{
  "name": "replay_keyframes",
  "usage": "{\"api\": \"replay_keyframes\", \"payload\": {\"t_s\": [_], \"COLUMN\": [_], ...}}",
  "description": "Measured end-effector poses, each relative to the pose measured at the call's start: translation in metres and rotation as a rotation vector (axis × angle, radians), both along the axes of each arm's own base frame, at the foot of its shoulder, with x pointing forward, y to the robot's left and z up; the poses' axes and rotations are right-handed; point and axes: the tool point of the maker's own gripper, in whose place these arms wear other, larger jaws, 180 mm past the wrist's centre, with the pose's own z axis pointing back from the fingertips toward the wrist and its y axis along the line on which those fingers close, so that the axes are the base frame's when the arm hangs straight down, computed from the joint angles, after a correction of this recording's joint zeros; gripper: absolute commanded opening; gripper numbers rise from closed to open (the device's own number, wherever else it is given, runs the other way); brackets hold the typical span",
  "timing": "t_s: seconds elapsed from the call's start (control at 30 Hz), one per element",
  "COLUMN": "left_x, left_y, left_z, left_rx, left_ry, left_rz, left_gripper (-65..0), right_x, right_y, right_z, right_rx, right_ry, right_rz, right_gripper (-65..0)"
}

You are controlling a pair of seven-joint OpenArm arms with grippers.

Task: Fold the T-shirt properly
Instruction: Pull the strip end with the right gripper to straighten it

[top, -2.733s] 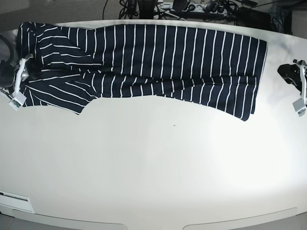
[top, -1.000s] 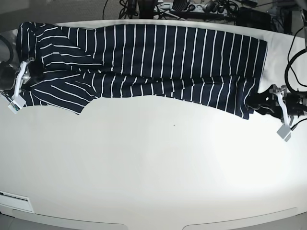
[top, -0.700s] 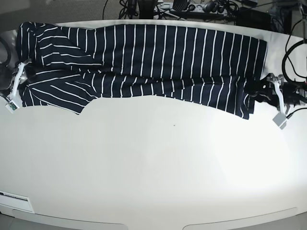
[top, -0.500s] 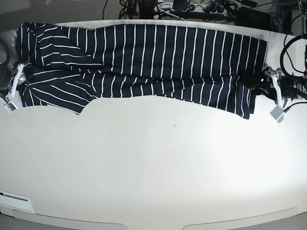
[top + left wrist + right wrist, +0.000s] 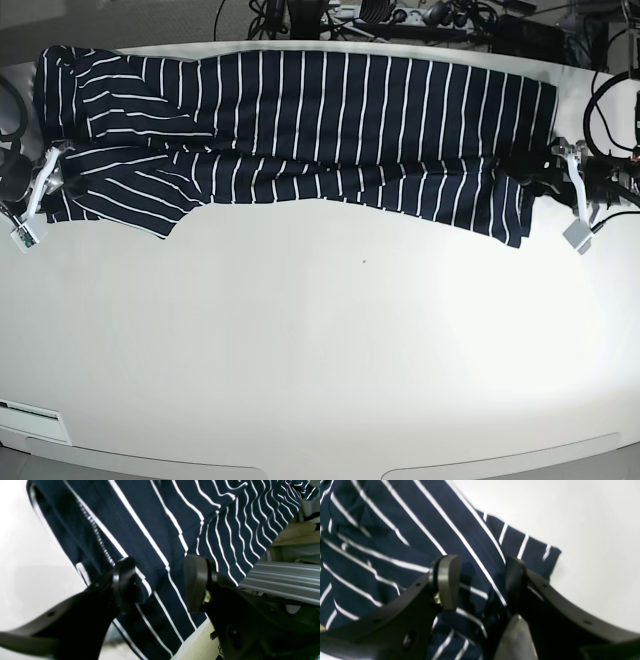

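One T-shirt (image 5: 300,130) lies flat along the surface (image 5: 330,350) at 12 o'clock. Two hands flank it: left hand (image 5: 535,180) at the 3 o'clock hem, right hand (image 5: 62,178) at the 9 o'clock edge, both released, cloth between the jaws. Bare surface spans toward 6 o'clock.

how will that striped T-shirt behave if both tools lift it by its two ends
The T-shirt is probably floppy: it lies flat on the table with soft wrinkles, so its middle would likely sag. It looks thin, so probably light. Folded layers by the left tool and right tool may slide apart.
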Motion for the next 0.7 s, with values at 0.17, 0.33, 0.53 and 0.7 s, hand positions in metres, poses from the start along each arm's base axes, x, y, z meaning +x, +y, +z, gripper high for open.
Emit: {"api": "replay_keyframes", "payload": {"t_s": [0.17,0.33,0.53,0.7], "left_x": [0.000,0.000,0.000,0.000], "left_y": [0.000,0.000,0.000,0.000], "left_z": [0.000,0.000,0.000,0.000], "left_rx": [0.000,0.000,0.000,0.000], "left_ry": [0.000,0.000,0.000,0.000], "left_rz": [0.000,0.000,0.000,0.000], "left_gripper": [-32.1,-32.1,-32.1,-32.1], "right_x": [0.004,0.015,0.014,0.003], "right_y": [0.013,-0.006,-0.012,0.003], "right_z": [-0.012,-0.026,-0.034,-0.045], "right_rx": [0.026,-0.118,-0.175,-0.124], "right_ry": [-0.032,-0.110,-0.110,-0.081], "right_rz": [-0.036,-0.148,-0.183,-0.164], "right_gripper": [-28.6,-28.6,-28.6,-28.6]}}
